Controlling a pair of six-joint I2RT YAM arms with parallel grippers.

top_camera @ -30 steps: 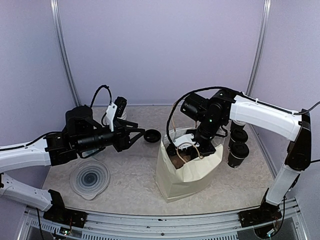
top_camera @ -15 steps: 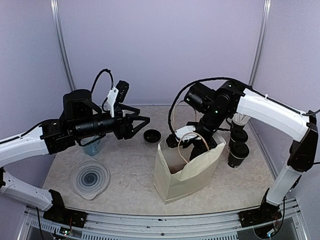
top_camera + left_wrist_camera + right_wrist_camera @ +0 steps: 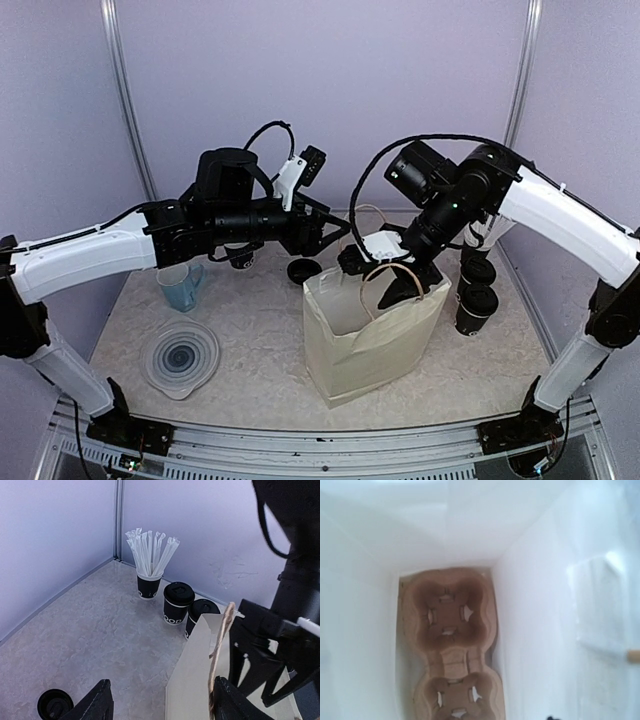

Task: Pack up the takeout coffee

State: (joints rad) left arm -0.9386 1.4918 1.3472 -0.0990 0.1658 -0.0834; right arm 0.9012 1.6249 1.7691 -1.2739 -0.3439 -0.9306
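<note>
- Bag [image 3: 370, 340] upright on the table [image 3: 260, 330], mouth open, nearer the right edge.
- Tray [image 3: 450, 630] flat on the bag's floor, sockets bare: tray step looks done, cups not yet packed.
- Right gripper [image 3: 395, 280] over the bag mouth, jaws apart, holding nothing.
- Left gripper [image 3: 162, 695] spread wide, nothing held, just beside the bag's handle [image 3: 220, 650].
- Two lidded cups [image 3: 477, 300] by the right edge, beside the bag: next, probably grasp one, keep upright, lower into a socket.
</note>
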